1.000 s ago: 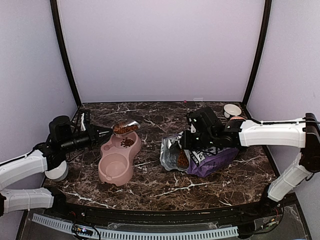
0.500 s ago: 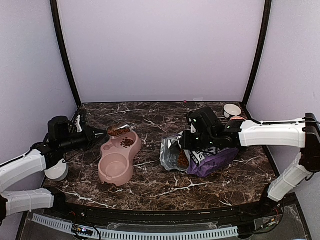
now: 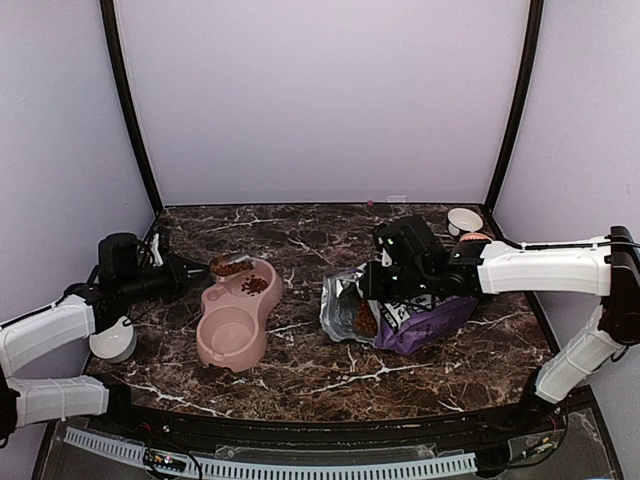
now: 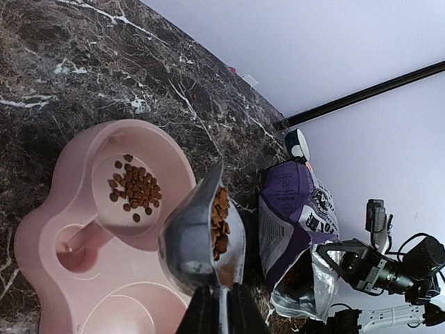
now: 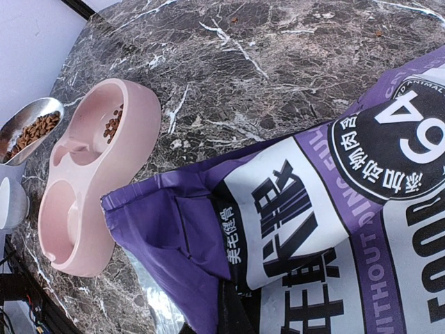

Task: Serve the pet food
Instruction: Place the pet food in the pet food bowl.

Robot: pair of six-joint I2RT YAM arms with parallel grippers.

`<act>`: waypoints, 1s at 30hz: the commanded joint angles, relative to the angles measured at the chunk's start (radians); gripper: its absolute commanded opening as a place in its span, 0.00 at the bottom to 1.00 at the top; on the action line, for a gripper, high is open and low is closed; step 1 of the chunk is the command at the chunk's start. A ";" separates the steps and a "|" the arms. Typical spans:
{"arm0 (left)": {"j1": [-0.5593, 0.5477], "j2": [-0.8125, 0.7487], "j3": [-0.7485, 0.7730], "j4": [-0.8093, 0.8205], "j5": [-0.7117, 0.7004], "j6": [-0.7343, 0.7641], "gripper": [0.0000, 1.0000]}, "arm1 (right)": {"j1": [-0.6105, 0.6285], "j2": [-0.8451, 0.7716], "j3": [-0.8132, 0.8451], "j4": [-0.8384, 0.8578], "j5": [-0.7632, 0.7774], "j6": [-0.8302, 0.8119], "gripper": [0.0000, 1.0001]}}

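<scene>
Top view: the left arm is stretched low toward the pink double bowl [image 3: 238, 312], with the left claw [image 3: 200, 267] clenched on the handle of a metal scoop [image 3: 232, 266] at the bowl's far rim. The right arm is reached across, and the right claw [image 3: 366, 284] is clamped on the open mouth of the purple bag [image 3: 425, 318]. Bare tabletop [image 3: 320, 370] is noted between bowl and bag. Left wrist: pet food [image 4: 220, 221] is seen in the tilted scoop, and more is seen in the far compartment. Right wrist: the bag edge is gripped, with the bowl apart from it.

Lab booth — lilac walls [image 3: 320, 100], marble tabletop [image 3: 330, 372]
</scene>
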 commanded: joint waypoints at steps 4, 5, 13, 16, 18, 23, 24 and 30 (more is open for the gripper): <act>0.009 0.050 0.041 0.028 0.019 0.040 0.00 | -0.029 0.003 -0.018 -0.018 0.064 -0.008 0.00; 0.009 0.063 0.052 0.005 0.013 0.048 0.00 | -0.029 0.004 -0.016 -0.019 0.066 -0.009 0.00; 0.009 0.107 0.117 -0.073 -0.012 0.103 0.00 | -0.028 0.001 -0.022 -0.018 0.069 -0.005 0.00; 0.009 0.108 0.134 -0.112 -0.043 0.115 0.00 | -0.029 -0.002 -0.026 -0.017 0.069 -0.006 0.00; 0.009 0.113 0.145 -0.135 -0.057 0.126 0.00 | -0.029 -0.002 -0.025 -0.016 0.071 -0.008 0.00; 0.009 0.119 0.153 -0.158 -0.069 0.137 0.00 | -0.030 -0.002 -0.020 -0.020 0.070 -0.013 0.00; 0.009 0.120 0.153 -0.162 -0.072 0.139 0.00 | -0.030 -0.002 -0.021 -0.019 0.070 -0.012 0.00; 0.009 0.121 0.164 -0.184 -0.089 0.151 0.00 | -0.031 0.005 -0.021 -0.014 0.064 -0.010 0.00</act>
